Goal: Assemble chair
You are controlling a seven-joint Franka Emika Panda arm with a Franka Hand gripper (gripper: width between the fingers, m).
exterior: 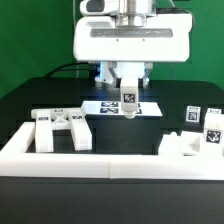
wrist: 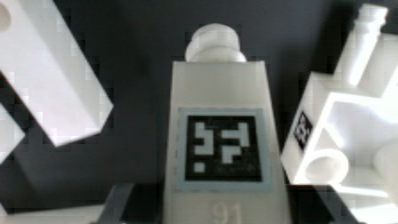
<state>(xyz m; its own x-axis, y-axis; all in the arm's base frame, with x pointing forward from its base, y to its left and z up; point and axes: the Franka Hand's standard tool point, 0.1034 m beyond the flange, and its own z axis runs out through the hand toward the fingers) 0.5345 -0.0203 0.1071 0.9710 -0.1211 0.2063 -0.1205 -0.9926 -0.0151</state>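
End effector (exterior: pixel 128 93) clamps tagged chair piece (exterior: pixel 129 106), seemingly clear of table (exterior: pixel 120 137); open room around.

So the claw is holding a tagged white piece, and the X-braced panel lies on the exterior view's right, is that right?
No, the side is wrong. The claw holds the tagged white piece, but the X-braced panel lies on the exterior view's left; the exterior view shows it.

Black table (exterior: pixel 130 138), as I list it:
- marker board (exterior: pixel 120 106), middle rear
- X-braced panel (exterior: pixel 62 128), toward the exterior view's left
- tagged white blocks (exterior: pixel 212 128), toward its right
- long low border wall (exterior: pixel 100 165), along the front edge
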